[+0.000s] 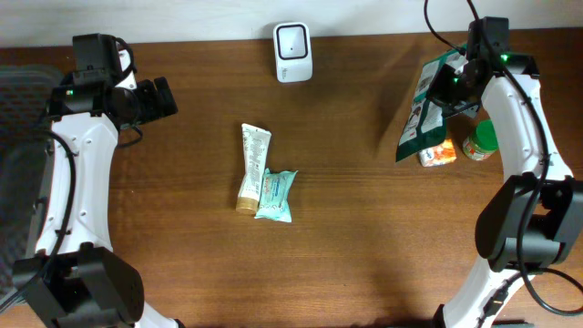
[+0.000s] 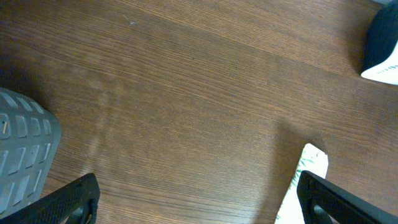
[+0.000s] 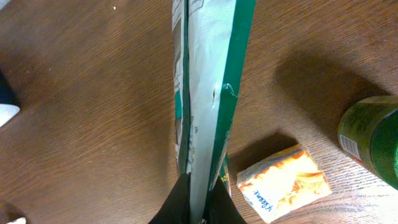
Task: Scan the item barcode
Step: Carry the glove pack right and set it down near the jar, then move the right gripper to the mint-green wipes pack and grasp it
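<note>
Stretching wide, the brown table [image 1: 364, 237] shows open room centre-right. The green bag [image 1: 424, 114] stands edge-on near the right side, its top clenched by the right gripper [image 3: 198, 208], well apart from the scanner [image 1: 292, 52]. The left gripper [image 1: 162, 97] gapes, empty.

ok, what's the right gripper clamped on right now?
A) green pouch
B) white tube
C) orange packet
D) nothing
A: in the right wrist view, the right gripper is shut on the edge of the green pouch, while the orange packet lies loose beside it.
</note>
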Tool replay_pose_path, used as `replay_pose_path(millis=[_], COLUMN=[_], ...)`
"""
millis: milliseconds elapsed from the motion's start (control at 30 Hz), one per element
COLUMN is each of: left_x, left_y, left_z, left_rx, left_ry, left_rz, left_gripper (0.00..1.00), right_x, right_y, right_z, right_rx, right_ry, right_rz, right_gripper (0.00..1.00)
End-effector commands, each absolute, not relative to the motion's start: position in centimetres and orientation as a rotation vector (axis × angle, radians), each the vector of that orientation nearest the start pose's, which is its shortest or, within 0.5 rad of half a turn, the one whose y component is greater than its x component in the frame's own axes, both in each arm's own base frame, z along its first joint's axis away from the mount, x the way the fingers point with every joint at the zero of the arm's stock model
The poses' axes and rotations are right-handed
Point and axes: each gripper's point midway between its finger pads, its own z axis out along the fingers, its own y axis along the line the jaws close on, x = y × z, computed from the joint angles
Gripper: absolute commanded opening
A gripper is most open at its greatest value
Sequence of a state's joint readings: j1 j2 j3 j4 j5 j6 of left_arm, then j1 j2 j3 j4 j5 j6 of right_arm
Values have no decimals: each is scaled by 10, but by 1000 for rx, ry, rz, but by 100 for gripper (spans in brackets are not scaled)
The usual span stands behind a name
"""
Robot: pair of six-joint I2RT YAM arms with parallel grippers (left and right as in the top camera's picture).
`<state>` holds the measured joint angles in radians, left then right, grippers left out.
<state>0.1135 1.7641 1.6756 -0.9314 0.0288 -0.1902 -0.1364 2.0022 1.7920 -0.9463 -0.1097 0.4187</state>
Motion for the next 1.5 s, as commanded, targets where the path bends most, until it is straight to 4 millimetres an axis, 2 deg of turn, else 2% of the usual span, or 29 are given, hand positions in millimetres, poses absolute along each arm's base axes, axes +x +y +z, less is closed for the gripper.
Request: replay_pose_path(millis=[0,33,67,100,167,233,300,333,433,500,567,633,667,700,833,1000,1133,1333,1467], left_x=[447,447,447,447,447,447,447,447,447,447,447,447,447,447,447,447,447,447,447], left_y=[47,47,47,47,47,47,47,47,47,47,47,47,47,47,47,47,47,47,47], left_z=[208,208,208,208,208,208,208,208,208,208,208,208,208,208,208,208,208,208,208], left_rx=[-376,-376,-376,-376,-376,-375,-376,-376,-376,-376,-376,-376,-376,-376,-376,-375,-376,-376,-376], left_ry=[2547,2547,2547,2547,2547,2547,2547,2547,2547,2547,2547,2547,2547,2547,2547,2547,2547,2547,2547], left_rz=[-63,-63,-63,-63,-63,-63,-63,-63,-63,-63,-63,-63,-63,-63,-63,-63,-63,-63,-63], left_gripper=[99,99,99,99,99,99,99,99,99,99,99,99,99,99,99,99,99,99,99], right_x=[471,466,460,456,443,430,421,420,420,420,416,412,407,403,385,368,364,357,359], right_y=[-75,-82,-84,-84,-81,-77,-72,-65,-22,27,73,108,134,149,197,251,276,275,280], right_z=[125,124,122,121,121,124,138,146,172,182,181,172,161,154,108,67,44,13,5], right_rx=[795,815,786,730,713,723,718,654,390,164,32,-73,-144,-185,-262,-325,-242,-57,-21], right_ry=[2648,2655,2691,2725,2788,2841,2867,2882,2917,2917,2924,2948,2969,2981,3064,3073,3062,3086,3054], right_rz=[84,55,48,46,42,42,60,99,274,458,588,613,634,656,672,880,896,896,943], right_gripper=[6,15,32,42,48,48,48,48,48,49,53,57,58,58,58,62,62,63,61])
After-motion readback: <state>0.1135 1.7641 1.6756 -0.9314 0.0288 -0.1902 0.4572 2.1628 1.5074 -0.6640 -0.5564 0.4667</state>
